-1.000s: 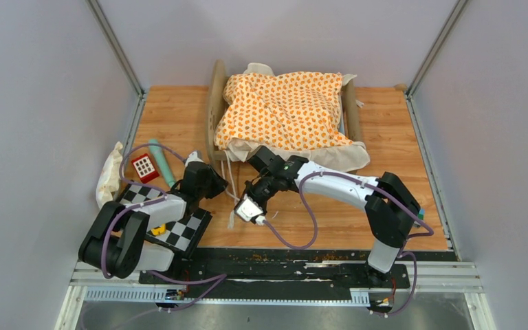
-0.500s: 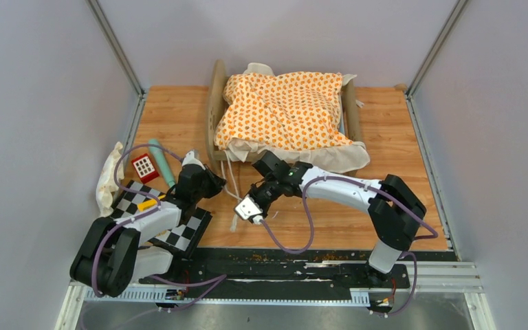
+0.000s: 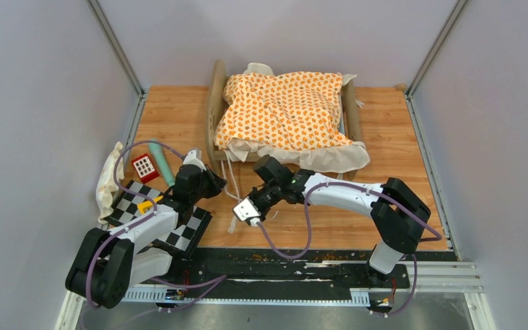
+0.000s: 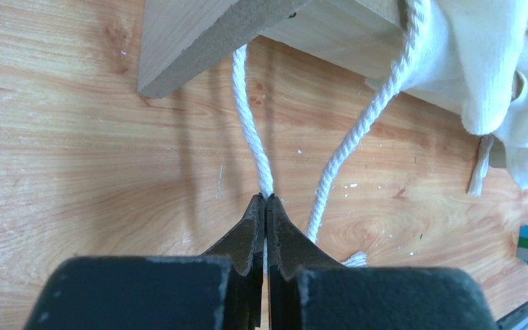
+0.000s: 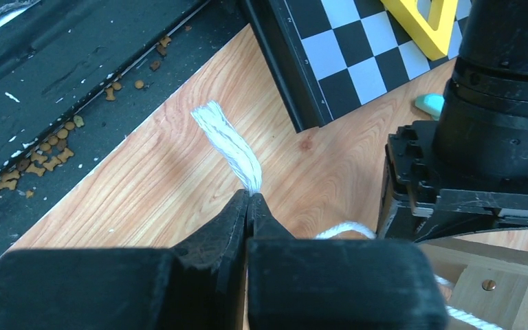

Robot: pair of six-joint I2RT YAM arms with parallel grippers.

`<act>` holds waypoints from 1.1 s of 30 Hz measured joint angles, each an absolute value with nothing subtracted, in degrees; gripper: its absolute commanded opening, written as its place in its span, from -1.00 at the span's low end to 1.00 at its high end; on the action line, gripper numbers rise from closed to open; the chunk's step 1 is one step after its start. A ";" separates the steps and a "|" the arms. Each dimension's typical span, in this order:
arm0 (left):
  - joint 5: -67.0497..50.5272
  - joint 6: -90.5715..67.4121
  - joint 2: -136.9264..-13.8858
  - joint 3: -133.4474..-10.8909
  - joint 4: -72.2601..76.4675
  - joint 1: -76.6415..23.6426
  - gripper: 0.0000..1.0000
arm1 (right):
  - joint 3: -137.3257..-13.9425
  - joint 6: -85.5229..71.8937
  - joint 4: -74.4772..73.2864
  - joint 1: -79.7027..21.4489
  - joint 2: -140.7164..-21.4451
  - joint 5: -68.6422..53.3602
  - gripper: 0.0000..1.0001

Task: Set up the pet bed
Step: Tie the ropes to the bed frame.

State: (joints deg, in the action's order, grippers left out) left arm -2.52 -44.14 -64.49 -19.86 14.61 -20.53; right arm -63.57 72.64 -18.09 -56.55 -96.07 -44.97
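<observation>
The pet bed (image 3: 216, 113), a light-wood frame, stands at the back of the table under an orange-patterned cushion (image 3: 285, 110). White tie cords hang off the bed's near left corner (image 3: 229, 165). In the left wrist view my left gripper (image 4: 266, 198) is shut on one cord (image 4: 251, 130) just below the bed's board (image 4: 199, 41). A second cord (image 4: 357, 130) runs beside it. My right gripper (image 5: 249, 196) is shut on a cord close to its frayed end (image 5: 223, 141). In the top view the two grippers (image 3: 220, 184) (image 3: 239, 206) sit close together.
A checkerboard plate (image 3: 189, 230) lies under the left arm with a yellow piece (image 3: 146, 204) on it. A red toy (image 3: 144, 166), a teal cylinder (image 3: 160, 159) and a white pillow (image 3: 108, 179) lie at the left edge. Crumbs (image 5: 55, 158) dot the black rail.
My left gripper's jaws have closed on the cord. The right arm's elbow has swung a little to the right while its gripper stays shut on the other cord.
</observation>
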 measured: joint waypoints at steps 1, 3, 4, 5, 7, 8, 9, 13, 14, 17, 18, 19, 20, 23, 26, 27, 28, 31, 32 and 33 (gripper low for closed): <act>-2.70 -43.90 -64.49 -19.86 14.50 -20.53 -1.00 | -63.57 72.07 -17.67 -56.55 -96.07 -44.95 -1.00; -3.07 -43.29 -64.47 -19.86 14.37 -20.53 -1.00 | -63.57 70.74 -16.67 -56.58 -96.07 -44.88 -1.00; -3.25 -43.11 -64.45 -19.86 14.37 -20.53 -1.00 | -63.57 69.82 -15.94 -56.58 -96.12 -44.84 -1.00; -3.42 -43.07 -64.36 -19.86 14.37 -20.53 -1.00 | -63.57 69.10 -15.42 -56.58 -96.14 -44.80 -1.00; -3.70 -42.89 -64.01 -19.86 14.33 -20.53 -1.00 | -63.57 66.78 -13.91 -56.58 -96.23 -44.29 -1.00; -3.84 -42.85 -63.81 -19.86 14.31 -20.53 -1.00 | -63.57 65.32 -12.93 -56.60 -96.29 -43.83 -1.00; -3.90 -42.81 -63.55 -19.86 14.28 -20.53 -1.00 | -63.57 63.81 -11.92 -56.60 -96.36 -43.31 -1.00; -4.03 -42.63 -62.50 -19.86 13.98 -20.53 -1.00 | -63.57 57.17 -7.84 -56.60 -96.82 -40.95 -1.00; -4.03 -42.63 -62.26 -19.86 13.87 -20.53 -1.00 | -63.57 55.46 -6.83 -56.60 -97.06 -40.40 -1.00; -4.01 -42.50 -61.54 -19.86 13.17 -20.53 -1.00 | -63.57 50.52 -4.14 -56.60 -97.89 -38.41 -1.00; -4.01 -42.48 -61.32 -19.86 12.93 -20.53 -1.00 | -63.57 49.28 -3.38 -56.60 -98.13 -37.85 -1.00; -4.01 -42.48 -61.06 -19.86 12.62 -20.56 -1.00 | -63.57 47.86 -2.68 -56.60 -98.41 -37.06 -1.00; -4.01 -42.48 -60.77 -19.86 12.43 -20.53 -1.00 | -63.59 46.50 -2.37 -56.60 -98.70 -36.27 -1.00; -3.88 -42.48 -59.64 -19.86 11.46 -20.56 -1.00 | -63.88 43.07 -2.20 -56.60 -99.63 -33.78 -1.00; -3.51 -42.46 -58.28 -19.86 10.83 -20.56 -1.00 | -64.86 38.85 -3.07 -56.60 -100.73 -29.95 -1.00; -3.36 -42.46 -57.87 -19.86 10.76 -20.56 -1.00 | -65.49 37.39 -3.62 -56.60 -101.10 -28.47 -1.00; -3.22 -42.46 -57.45 -19.86 10.68 -20.53 -1.00 | -66.15 35.90 -4.10 -56.60 -101.41 -26.96 -1.00; -2.90 -42.46 -56.95 -19.86 10.24 -20.56 -1.00 | -67.99 32.18 -5.34 -56.60 -102.08 -23.00 -1.00; -2.87 -42.44 -56.93 -19.86 10.07 -20.56 -1.00 | -68.27 31.07 -5.48 -56.60 -102.15 -21.78 -1.00; -2.83 -42.41 -56.93 -19.86 9.85 -20.56 -1.00 | -68.31 30.17 -5.54 -56.60 -102.15 -20.88 -1.00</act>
